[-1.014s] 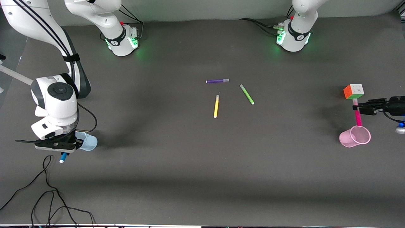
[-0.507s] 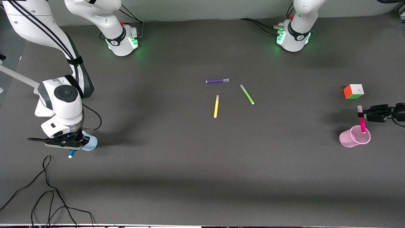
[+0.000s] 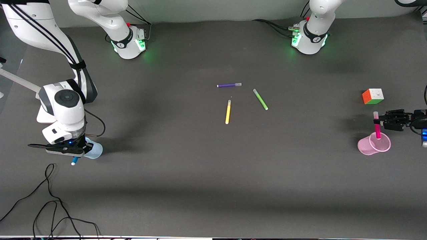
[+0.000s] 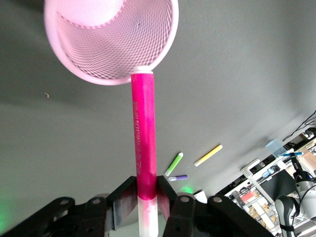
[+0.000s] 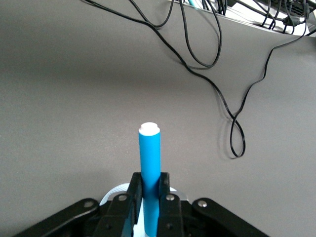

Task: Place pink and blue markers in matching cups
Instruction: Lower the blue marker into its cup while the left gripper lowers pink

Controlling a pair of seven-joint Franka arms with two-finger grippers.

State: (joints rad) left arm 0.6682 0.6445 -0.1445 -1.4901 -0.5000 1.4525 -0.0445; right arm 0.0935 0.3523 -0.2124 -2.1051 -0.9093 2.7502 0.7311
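While neither marker is dropped yet, left gripper [image 3: 378,120] grips pink marker [image 3: 377,128], tip inside pink cup [image 3: 365,148]; right gripper [image 3: 77,154] grips blue marker [image 3: 74,162] over blue cup [image 3: 95,150].

From my remote seat the table [image 3: 200,173] wears a matt dark grey sheet, smooth; the pink cup [image 4: 111,42] looks like translucent plastic with a fine mesh texture; the pink marker [image 4: 143,143] and blue marker [image 5: 149,158] are smooth plastic with a slight sheen; the arm shells [image 3: 66,110] are glossy white plastic.
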